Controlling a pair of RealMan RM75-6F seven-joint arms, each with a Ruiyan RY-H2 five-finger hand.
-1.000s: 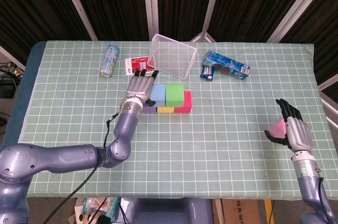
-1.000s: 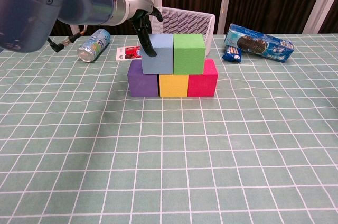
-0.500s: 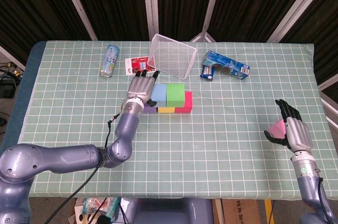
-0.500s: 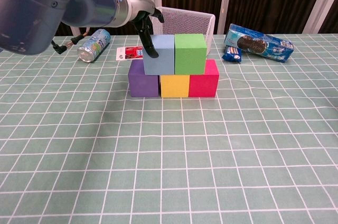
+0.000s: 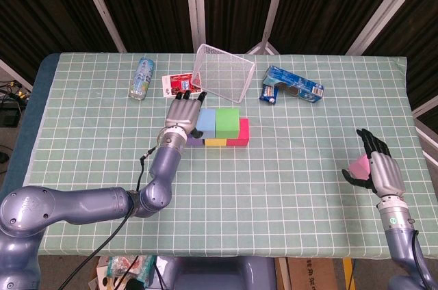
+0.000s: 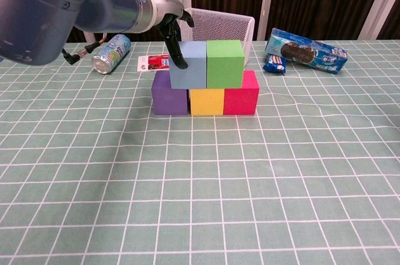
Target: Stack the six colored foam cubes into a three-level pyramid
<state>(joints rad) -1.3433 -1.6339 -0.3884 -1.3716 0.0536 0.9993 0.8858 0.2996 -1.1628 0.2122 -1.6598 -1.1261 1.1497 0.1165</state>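
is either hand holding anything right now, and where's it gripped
The right hand holds the pink cube, fingers wrapped around its sides. The left hand holds nothing; its fingers touch the blue cube's left side.

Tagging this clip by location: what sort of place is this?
Probably a robot lab or test cell: a table covered with green gridded cloth, dark slatted partitions behind it, and staged props such as foam cubes and a wire basket.

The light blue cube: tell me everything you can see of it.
The light blue cube looks like matte foam with soft edges. It sits upright on the second level, resting on the purple cube and yellow cube, its right face against the green cube. The left hand's dark fingers lie against its left side.
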